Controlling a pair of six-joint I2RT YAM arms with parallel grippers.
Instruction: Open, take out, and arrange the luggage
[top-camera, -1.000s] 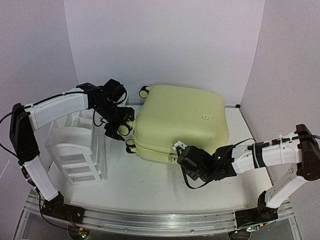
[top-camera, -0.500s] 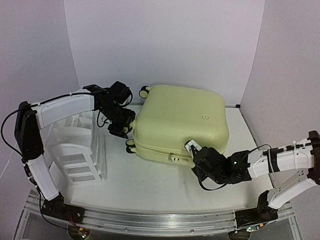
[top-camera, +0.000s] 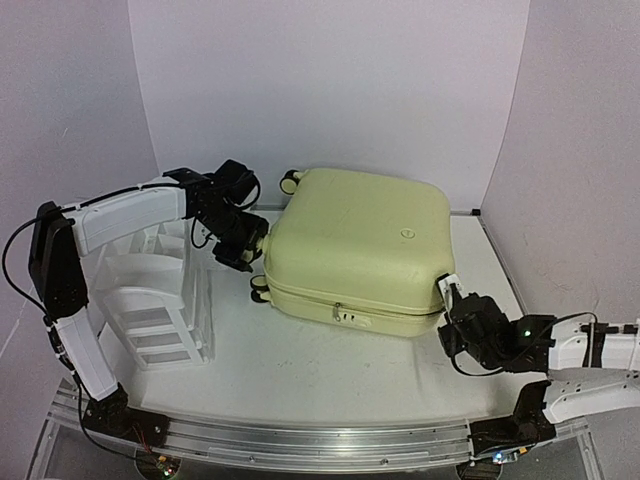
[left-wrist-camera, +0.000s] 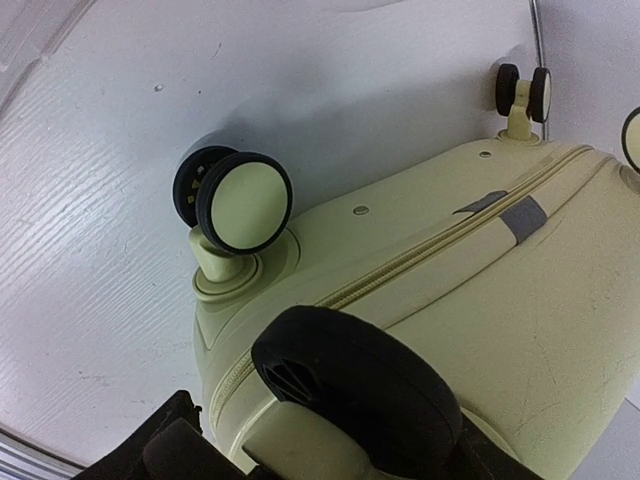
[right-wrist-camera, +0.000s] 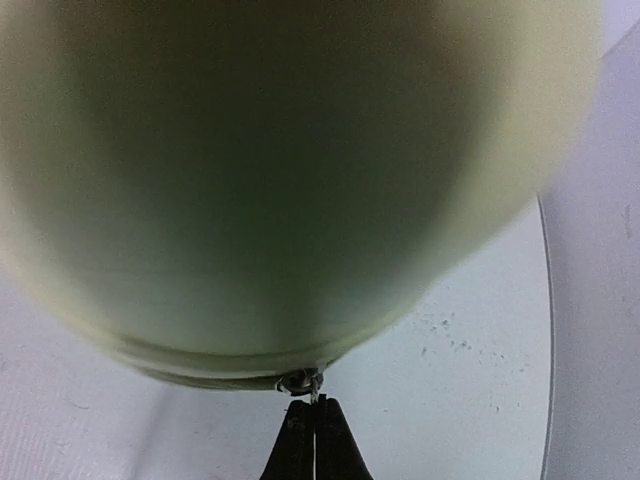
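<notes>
Right pincer is pinched shut with the zipper pull at its tips, at the near right corner of the luggage. The case lies flat across the middle of the table, reaching toward the back edge. Your step, as I judge it, is running the zipper round that corner. Follow the curve of the seam and pull along it, not away from the shell, or the small tab may slip.

Left pincer stands about a wheel at the case's left end; whether it clamps, I cannot tell. Use it as a brace.

You have bare table along the near edge. The right edge is close, and the drawer unit crowds the left.
</notes>
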